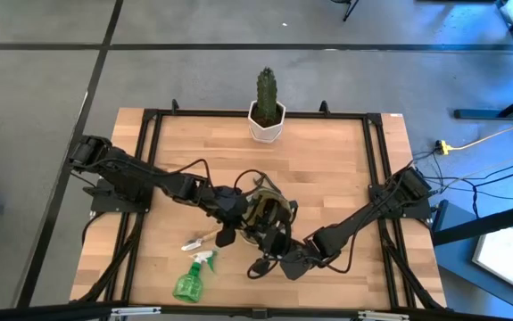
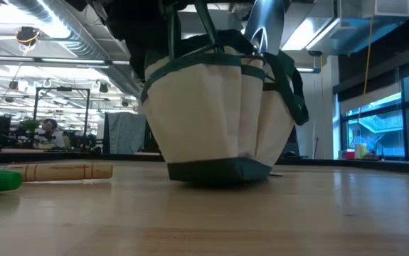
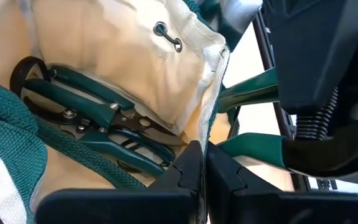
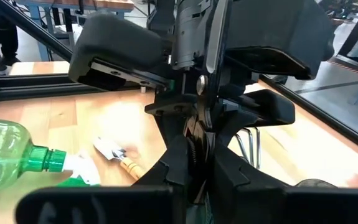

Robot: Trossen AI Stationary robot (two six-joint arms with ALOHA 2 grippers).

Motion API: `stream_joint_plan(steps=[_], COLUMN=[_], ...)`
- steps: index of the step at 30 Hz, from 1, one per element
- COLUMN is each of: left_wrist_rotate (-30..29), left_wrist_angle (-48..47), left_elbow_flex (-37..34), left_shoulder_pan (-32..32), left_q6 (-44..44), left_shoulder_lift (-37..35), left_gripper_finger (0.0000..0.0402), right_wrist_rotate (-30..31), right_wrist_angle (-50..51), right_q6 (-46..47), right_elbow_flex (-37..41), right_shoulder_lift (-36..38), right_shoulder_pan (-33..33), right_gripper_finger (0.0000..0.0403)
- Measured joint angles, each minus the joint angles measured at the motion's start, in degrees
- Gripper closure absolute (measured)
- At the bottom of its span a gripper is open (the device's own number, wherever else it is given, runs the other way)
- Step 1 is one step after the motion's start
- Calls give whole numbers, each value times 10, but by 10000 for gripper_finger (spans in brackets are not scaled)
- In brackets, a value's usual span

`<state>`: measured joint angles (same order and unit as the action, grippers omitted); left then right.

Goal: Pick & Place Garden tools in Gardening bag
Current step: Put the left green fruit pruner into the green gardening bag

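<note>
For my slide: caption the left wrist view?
Left gripper pinches the bag rim shut; shears lie inside.

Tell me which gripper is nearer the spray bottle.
Left. The right gripper sits at the gardening bag, toward the table's front edge. The left gripper is slightly nearer the bottle, pinching the bag rim.

Both arms crowd the gardening bag [image 1: 265, 212]; open tabletop [image 1: 327, 160] lies toward the cactus [image 1: 266, 98].

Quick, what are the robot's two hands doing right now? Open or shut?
Left gripper: shut, pinching the gardening bag at its rim.
Right gripper: shut on a thin dark-handled tool; which tool cannot be told.
</note>
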<state>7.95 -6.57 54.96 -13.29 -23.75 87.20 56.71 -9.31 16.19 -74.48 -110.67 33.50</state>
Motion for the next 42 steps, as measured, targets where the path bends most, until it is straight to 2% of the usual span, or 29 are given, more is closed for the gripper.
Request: stream_joint_plan(steps=[6, 11, 19, 24, 29, 31, 37, 42], left_wrist_rotate=[7, 13, 5, 7, 7, 9, 9, 8], left_wrist_angle=[1, 8, 19, 21, 22, 24, 23, 23], left_elbow_flex=[0, 0, 1, 1, 1, 1, 1, 1], left_shoulder_pan=[6, 6, 6, 6, 6, 6, 6, 6], left_q6=[-11, -19, -26, -27, -27, -27, -27, -27], left_shoulder_lift=[0, 0, -1, -1, -1, -1, -1, -1], left_gripper_finger=[399, 399, 399, 399, 399, 399, 399, 399], right_wrist_rotate=[-4, -77, -47, -96, -100, -102, -124, -124], right_wrist_angle=[2, 5, 31, 84, 85, 79, 67, 42], right_q6=[-1, 11, 38, 92, 102, 107, 139, 134], right_elbow_flex=[0, 0, 0, 0, 0, 1, 1, 0], right_shoulder_lift=[0, 1, 1, 1, 1, 1, 1, 1], right_shoulder_pan=[0, -7, -7, -9, -9, -9, -10, -9], right_gripper_finger=[371, 372, 372, 372, 371, 354, 257, 198])
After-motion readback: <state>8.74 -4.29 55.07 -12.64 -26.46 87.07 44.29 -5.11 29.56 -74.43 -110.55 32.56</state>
